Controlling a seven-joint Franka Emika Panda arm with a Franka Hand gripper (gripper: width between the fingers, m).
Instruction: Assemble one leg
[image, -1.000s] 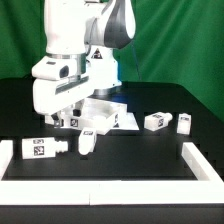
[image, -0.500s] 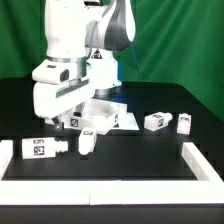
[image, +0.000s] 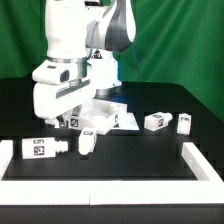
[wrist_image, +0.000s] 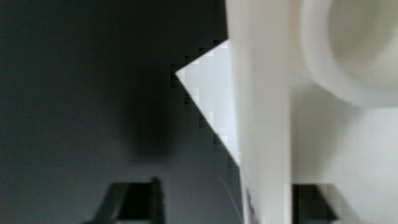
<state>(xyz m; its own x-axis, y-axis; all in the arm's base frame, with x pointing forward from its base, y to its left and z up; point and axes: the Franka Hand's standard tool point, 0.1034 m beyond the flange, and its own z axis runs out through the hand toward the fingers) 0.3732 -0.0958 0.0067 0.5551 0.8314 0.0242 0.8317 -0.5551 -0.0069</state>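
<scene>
A: Run me through it, biggest thing first.

B: The black worktop (image: 150, 155), then the white arm (image: 75, 40), bent low over the part of the worktop on the exterior view's left. Under the arm the square panel (image: 110, 110) lies flat.

A: And the leg?

B: Not in hand. The nearest leg (image: 87, 143) lies on the worktop just in front of the panel. A second leg (image: 36, 149) lies further toward the exterior view's left. A third leg (image: 157, 121) and a fourth leg (image: 185, 123) sit near each other, well off to the right.

A: The fingers?

B: In the wrist view the fingers (wrist_image: 128, 200) are spread, with the panel's corner and edge between them and nothing visibly pinched. A rounded white shape beside that edge is too close to name.

A: So how should this step go?

B: As I judge it, the arm is busy at the panel and not yet at a leg. It should close on the panel's edge and shift the panel. Then it should come straight down over the nearest leg, with the fingers across its narrow body and closing on the middle. The leg looks small and light — a glancing touch would likely roll it away.
</scene>
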